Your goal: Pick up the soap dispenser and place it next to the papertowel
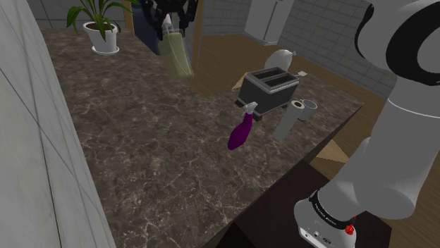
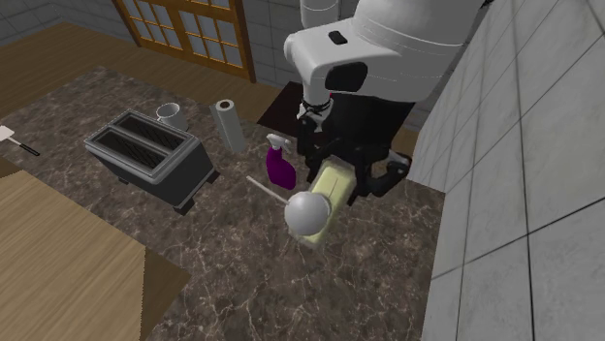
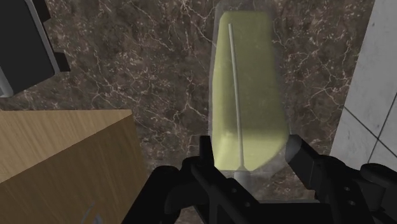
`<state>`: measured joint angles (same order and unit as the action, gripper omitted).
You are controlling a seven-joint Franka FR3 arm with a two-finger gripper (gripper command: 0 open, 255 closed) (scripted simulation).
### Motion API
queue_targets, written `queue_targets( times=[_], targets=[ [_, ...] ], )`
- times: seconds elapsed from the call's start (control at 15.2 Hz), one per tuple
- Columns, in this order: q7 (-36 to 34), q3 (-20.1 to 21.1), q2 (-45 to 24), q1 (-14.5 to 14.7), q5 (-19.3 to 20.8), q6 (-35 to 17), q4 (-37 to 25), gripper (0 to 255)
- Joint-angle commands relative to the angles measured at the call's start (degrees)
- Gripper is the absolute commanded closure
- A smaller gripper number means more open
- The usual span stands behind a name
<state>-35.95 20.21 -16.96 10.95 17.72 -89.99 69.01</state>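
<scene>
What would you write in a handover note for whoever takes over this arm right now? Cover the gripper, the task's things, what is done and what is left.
Gripper: shut on the soap dispenser, a yellow-green translucent bottle, held above the dark marbled counter.
Paper towel: upright near the counter's edge, beside the toaster and a purple spray bottle.
Done: dispenser grasped and lifted.
Left: carry it across to the paper towel, set it down beside it, open the fingers.
</scene>
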Motion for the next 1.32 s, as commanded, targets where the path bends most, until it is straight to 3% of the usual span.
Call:
queue_targets(
  times=[0.0, 0.26, 0.53, 1.25],
  targets=[
    [0.17, 0.00, -0.87, 0.37, 0.32, 1.40, -2.24, 255],
    [3.73, -0.99, 9.95, -4.55, -3.90, -3.75, 12.29, 255],
    [8.27, -3.20, 19.04, -7.63, -7.32, -7.06, 23.26, 255],
    [21.77, -12.19, 38.69, -11.76, -11.54, -10.69, 44.04, 255]
  ],
)
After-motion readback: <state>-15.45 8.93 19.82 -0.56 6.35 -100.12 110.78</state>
